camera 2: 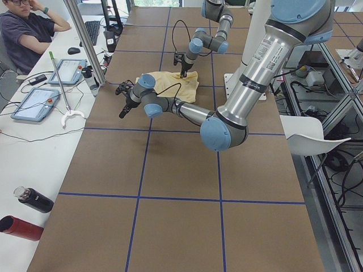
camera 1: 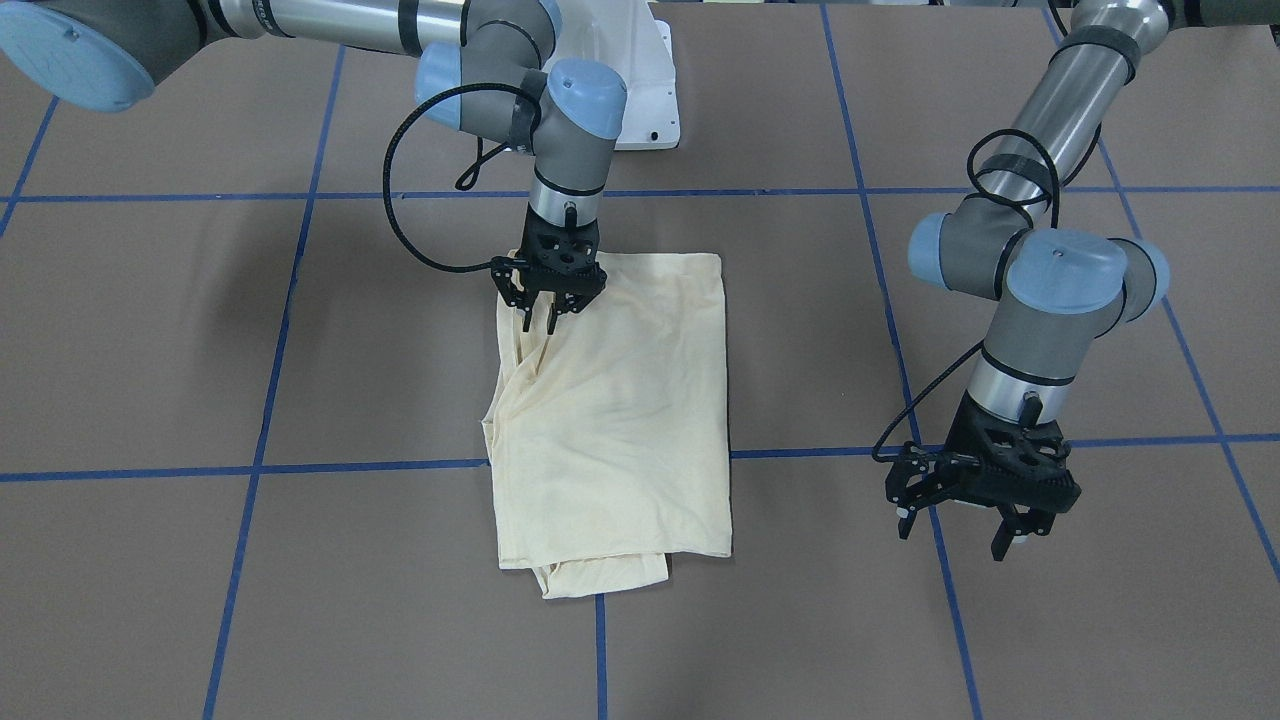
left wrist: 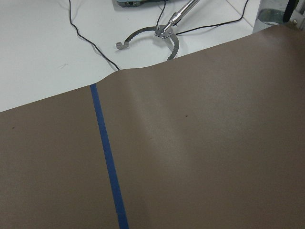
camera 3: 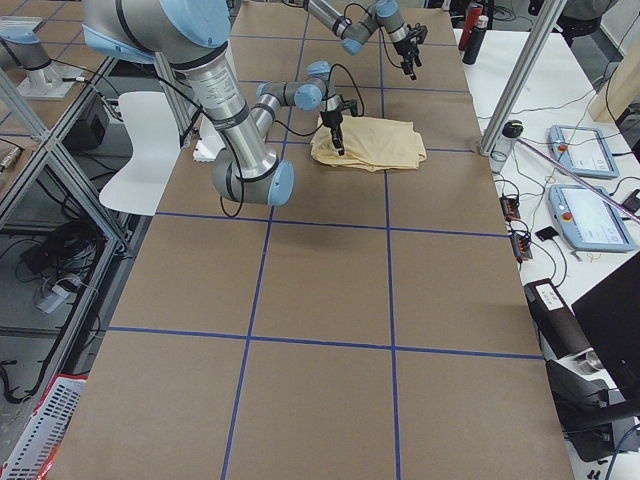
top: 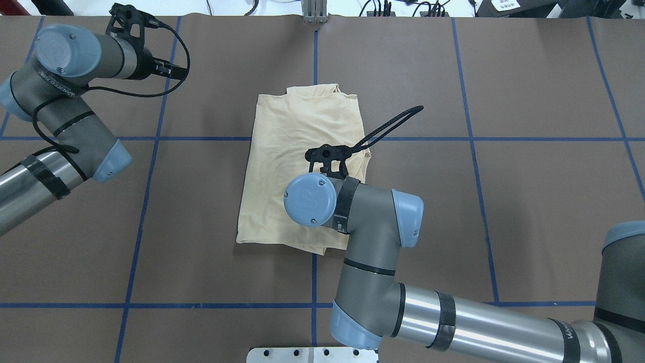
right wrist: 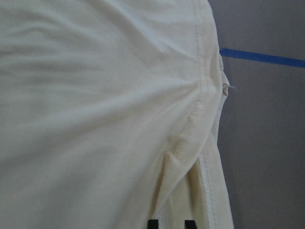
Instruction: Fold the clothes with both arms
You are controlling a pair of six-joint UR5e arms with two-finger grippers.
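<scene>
The pale cream-yellow T-shirt (camera 1: 620, 400) lies folded into a tall rectangle at the middle of the brown table, print hidden; it also shows in the overhead view (top: 297, 131). My right gripper (camera 1: 538, 322) stands straight down on the shirt's corner nearest the robot. Its fingertips (right wrist: 152, 223) are closing on a puckered hem fold of the shirt (right wrist: 95, 95). In the overhead view the right wrist hides the fingers. My left gripper (camera 1: 955, 535) is open and empty, hovering over bare table well to the side of the shirt. The left wrist view shows table and part of the white bench.
The white pedestal base (camera 1: 650, 90) stands behind the shirt. Blue tape lines (camera 1: 600, 640) grid the table. A white bench with a grabber tool (left wrist: 162, 31), tablets and an operator (camera 2: 28, 28) runs along the table's far edge.
</scene>
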